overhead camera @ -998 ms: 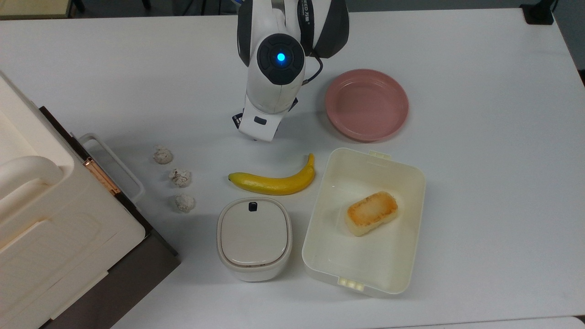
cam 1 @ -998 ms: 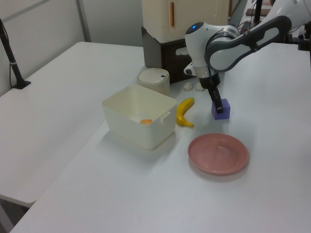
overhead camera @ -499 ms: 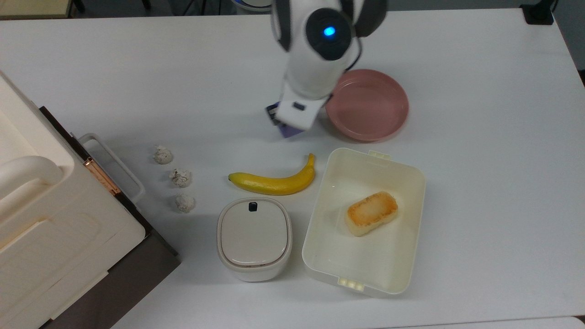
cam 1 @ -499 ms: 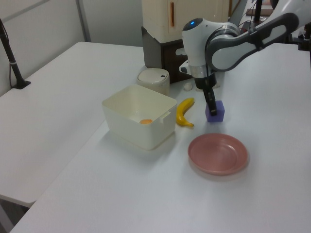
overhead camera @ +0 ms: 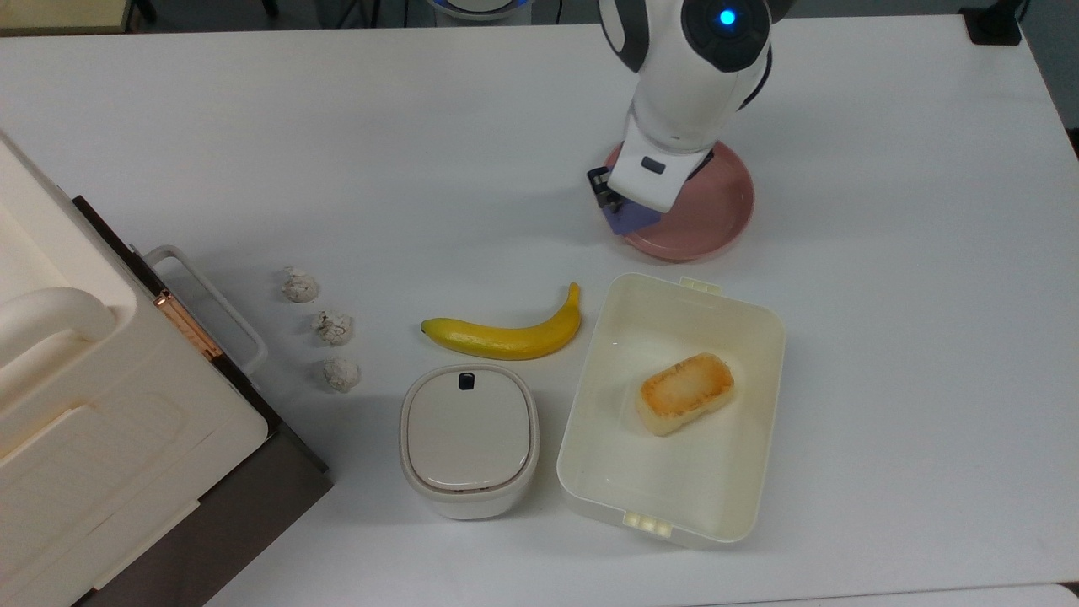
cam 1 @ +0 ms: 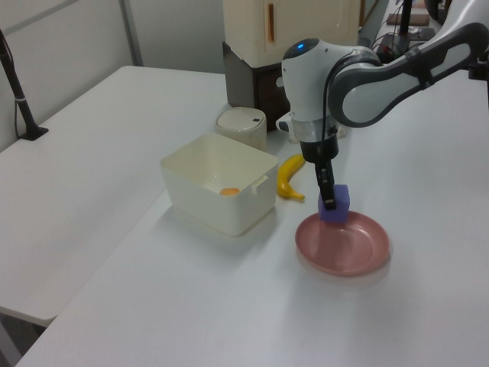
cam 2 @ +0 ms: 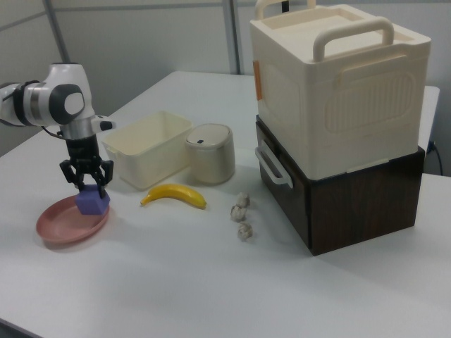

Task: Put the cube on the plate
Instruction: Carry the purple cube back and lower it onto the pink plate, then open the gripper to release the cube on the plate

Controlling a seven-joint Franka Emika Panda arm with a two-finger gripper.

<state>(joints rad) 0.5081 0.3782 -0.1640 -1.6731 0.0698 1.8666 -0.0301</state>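
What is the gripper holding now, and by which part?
The gripper holds the blue-purple cube by two opposite side faces, above the pink plate.

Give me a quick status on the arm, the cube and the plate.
Gripper shut on the purple cube. Cube held above the edge of the pink plate, not yet set down. Nothing in the way; banana lies apart.

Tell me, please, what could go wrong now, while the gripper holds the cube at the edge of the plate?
1. The cube hangs over the rim of the plate, not its middle. If the gripper opens here, it may land on the rim and tumble onto the table.
2. The plate is shallow and looks glossy, so a drop from height could make the cube bounce or slide out.
3. Lowering here could press the rim and tip the plate.
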